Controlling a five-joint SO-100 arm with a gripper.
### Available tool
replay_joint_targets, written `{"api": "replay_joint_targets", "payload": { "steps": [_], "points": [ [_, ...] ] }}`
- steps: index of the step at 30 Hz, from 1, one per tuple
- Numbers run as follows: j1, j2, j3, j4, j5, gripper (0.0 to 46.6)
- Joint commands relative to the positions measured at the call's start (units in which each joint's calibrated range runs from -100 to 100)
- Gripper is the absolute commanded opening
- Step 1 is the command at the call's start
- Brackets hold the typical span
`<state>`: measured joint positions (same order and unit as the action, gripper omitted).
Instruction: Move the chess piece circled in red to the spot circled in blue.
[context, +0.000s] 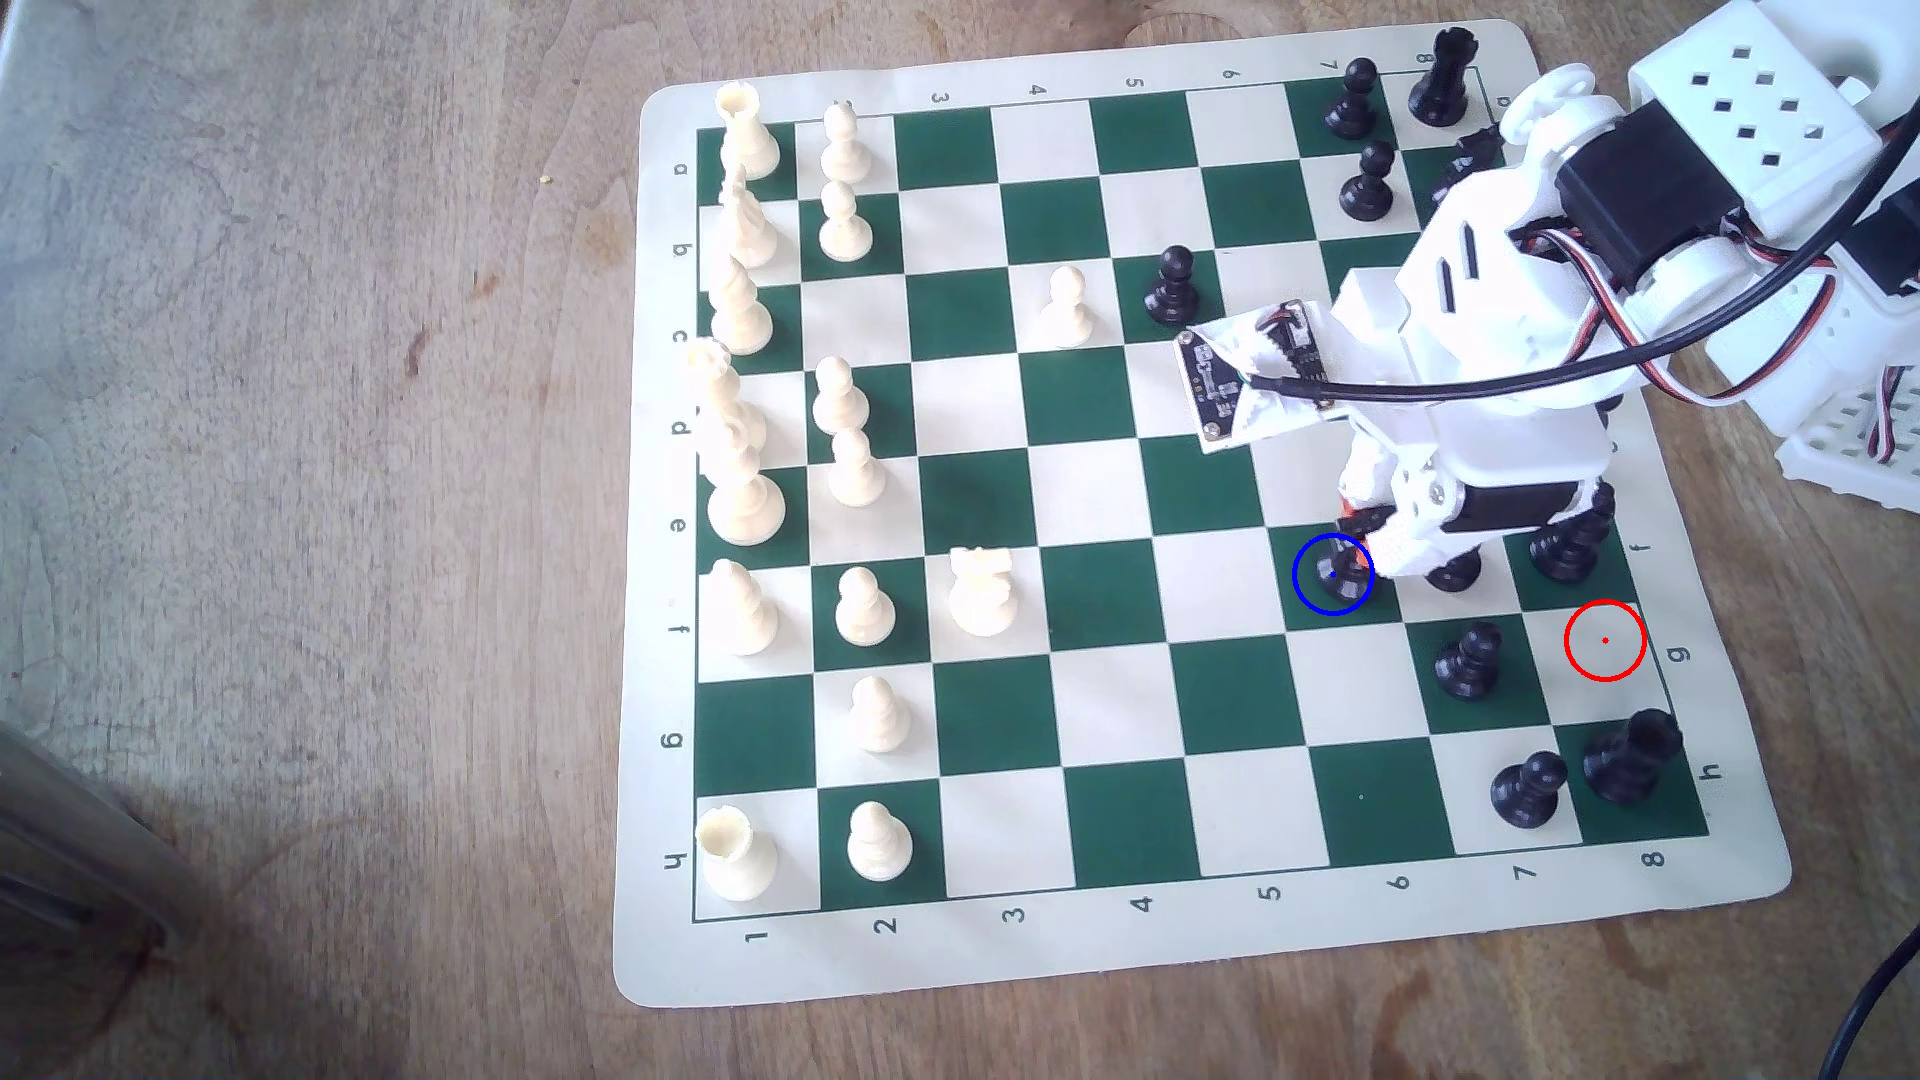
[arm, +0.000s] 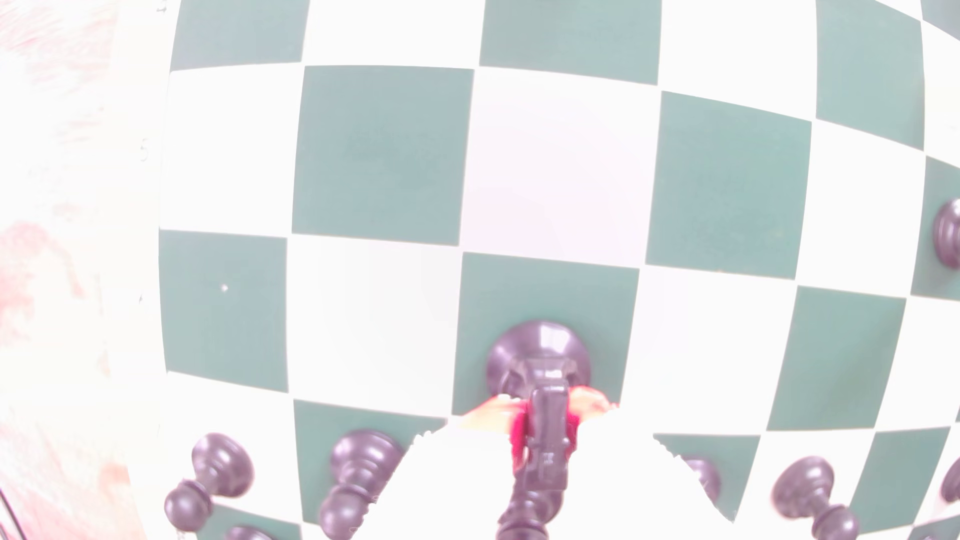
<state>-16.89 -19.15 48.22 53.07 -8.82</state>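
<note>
The black knight stood inside the blue ring on its dark green square, with the pincer closed around its head. In the wrist view the knight sat with its round base on a green square, roughly centred, and the red-padded fingers pressed against both sides of its upper part. Whether the base was fully resting on the chess mat or hanging just above it could not be told. The red-ringed cream square at the exterior view's right stood bare, so the carry looked done. What seemed left, by my reading, was to let go and lift clear without tipping the knight or brushing the black pawn just beside the pincer.
</note>
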Motion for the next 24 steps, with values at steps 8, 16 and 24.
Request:
{"api": "replay_joint_targets", "payload": {
  "steps": [8,16,24],
  "points": [
    [0.6,-0.4,-3.8,-1.7,0.2,0.3],
    [0.8,0.6,-3.5,-1.9,0.6,0.3],
    [1.1,-0.1,-1.6,-3.9,0.5,9.2]
  ]
}}
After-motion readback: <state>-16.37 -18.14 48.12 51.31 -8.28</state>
